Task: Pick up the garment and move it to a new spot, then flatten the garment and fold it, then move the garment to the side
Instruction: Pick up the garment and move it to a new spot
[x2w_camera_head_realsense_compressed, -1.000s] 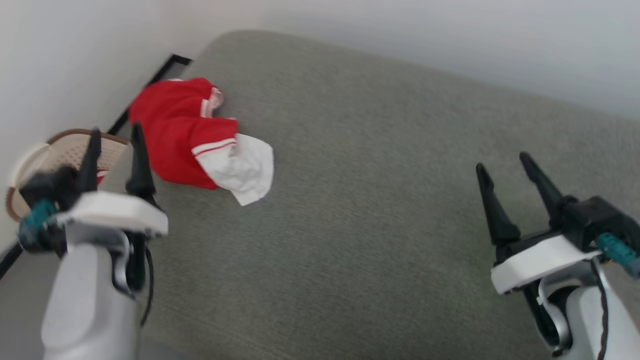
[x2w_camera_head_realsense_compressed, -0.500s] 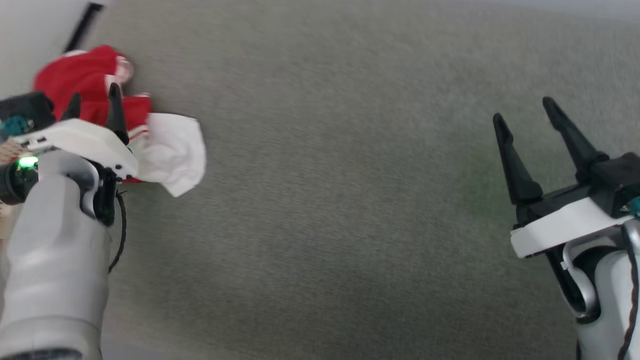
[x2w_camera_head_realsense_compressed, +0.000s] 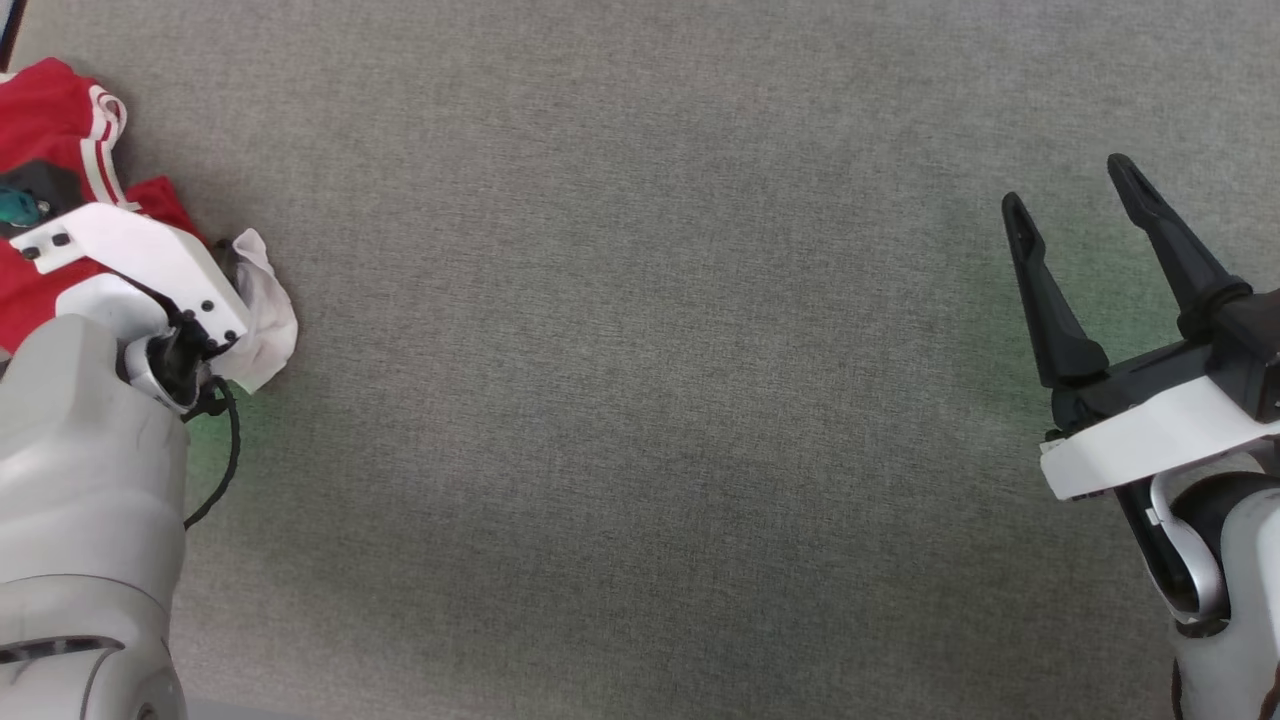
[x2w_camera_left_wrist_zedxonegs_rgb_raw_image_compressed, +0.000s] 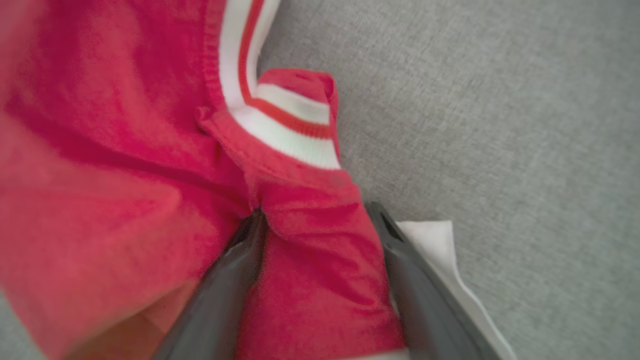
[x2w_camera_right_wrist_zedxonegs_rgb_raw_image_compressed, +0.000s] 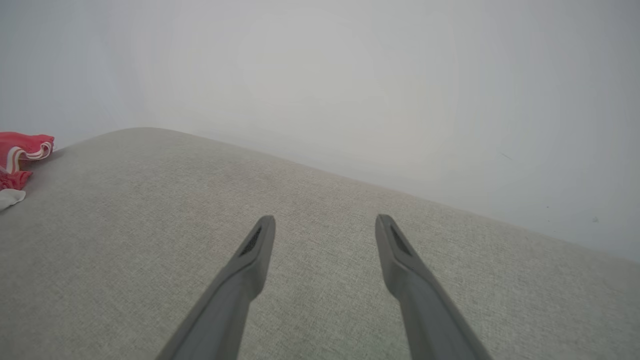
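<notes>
Against a second ago: head camera swung and tipped downward, the whole frame shifted with it. Pale wall and rounded far edge then, flat grey weave of the bench (x2w_camera_head_realsense_compressed: 640, 400) now. No move of the garment (x2w_camera_head_realsense_compressed: 55, 105) to be read from that shift. Still heaped at the far left of the bench: red cloth bunched, double white stripes along a curled trim, white flap (x2w_camera_head_realsense_compressed: 265, 320) sticking out on the side toward the middle.

Left pincer (x2w_camera_left_wrist_zedxonegs_rgb_raw_image_compressed: 317, 220): a second ago raised, fingers pointing up, short of the heap. Half a second ago over its near edge. Now tipped down onto it. From the head, fingers hidden under the white wrist plate (x2w_camera_head_realsense_compressed: 130, 260), grey forearm (x2w_camera_head_realsense_compressed: 90, 430) below. From the left wrist, both dark fingers spread wide, astride a red fold filling the gap between them, tips down in the cloth, the right-hand finger just beside the white flap. Not squeezed shut on the fold. Close cloth blurred in that view, trim stripes sharper farther up.

Right pincer (x2w_camera_head_realsense_compressed: 1066, 181): much as before, at the lower right, well apart from the garment, jaws wide, nothing between them, over bare bench. From the right wrist, two fingers above the grey weave, pale wall (x2w_camera_right_wrist_zedxonegs_rgb_raw_image_compressed: 350, 75) behind, garment small at the far left edge.
</notes>
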